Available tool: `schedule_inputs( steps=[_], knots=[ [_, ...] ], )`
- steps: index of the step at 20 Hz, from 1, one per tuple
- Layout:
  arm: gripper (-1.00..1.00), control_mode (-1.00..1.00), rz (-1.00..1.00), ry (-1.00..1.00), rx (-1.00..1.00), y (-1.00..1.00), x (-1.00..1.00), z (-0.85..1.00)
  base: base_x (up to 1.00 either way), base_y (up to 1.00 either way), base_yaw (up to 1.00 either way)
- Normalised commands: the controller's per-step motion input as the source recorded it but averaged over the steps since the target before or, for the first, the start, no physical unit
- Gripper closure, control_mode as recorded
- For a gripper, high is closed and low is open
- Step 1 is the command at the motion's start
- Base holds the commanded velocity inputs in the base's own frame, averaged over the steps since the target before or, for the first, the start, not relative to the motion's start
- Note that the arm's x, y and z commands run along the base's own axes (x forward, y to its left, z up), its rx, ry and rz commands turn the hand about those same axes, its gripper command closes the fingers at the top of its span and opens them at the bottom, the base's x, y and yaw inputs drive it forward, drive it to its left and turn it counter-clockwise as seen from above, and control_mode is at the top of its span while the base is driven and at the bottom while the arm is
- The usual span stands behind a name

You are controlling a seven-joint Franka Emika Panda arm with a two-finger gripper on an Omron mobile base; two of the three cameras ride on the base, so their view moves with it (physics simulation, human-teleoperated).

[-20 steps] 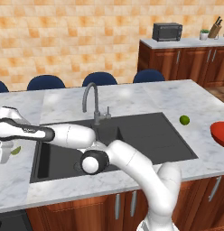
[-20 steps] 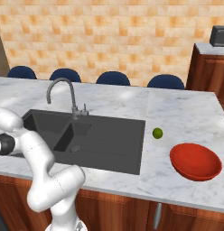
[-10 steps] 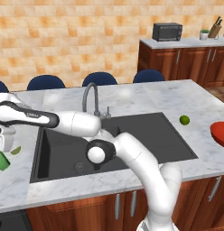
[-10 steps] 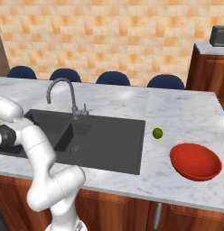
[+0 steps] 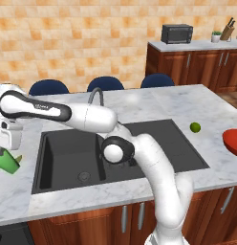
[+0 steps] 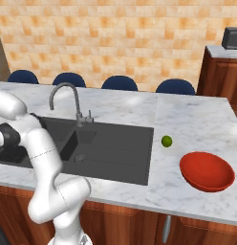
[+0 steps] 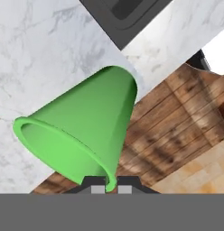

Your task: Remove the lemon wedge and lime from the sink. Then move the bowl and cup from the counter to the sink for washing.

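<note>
Green cup (image 7: 82,126) tilted, lime (image 6: 166,141) near red bowl (image 6: 207,171) on counter (image 6: 197,124)

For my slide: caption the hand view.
Gripper shut on the rim of the green cup, above the marble counter edge.

The left base view looks forward and down from behind the arm's left, over the bench (image 5: 206,103) and sink (image 5: 154,143), with the arm rising from the lower right. The right base view looks down on the same bench (image 6: 197,119) and sink (image 6: 115,148) from behind the arm's right; both also share the lime (image 5: 195,127) (image 6: 166,141), bowl (image 6: 207,171), faucet, chairs and tiled wall. The hand view sits very close, looking along the hand (image 7: 111,187) at the cup (image 7: 82,131), a sink (image 7: 125,16) corner, bench edge and wooden floor.
</note>
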Motion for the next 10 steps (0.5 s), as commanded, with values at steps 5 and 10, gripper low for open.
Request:
schedule_inputs(
  steps=[5, 10],
  knots=[
    [1.0, -1.0, -0.01, 0.0, 0.0, -0.58, -0.27, 0.1, 0.0, 0.0, 0.0],
    [1.0, -1.0, -0.01, -0.1, 0.06, -0.63, -0.24, 0.0, 0.0, 0.0, 0.0]
  ],
)
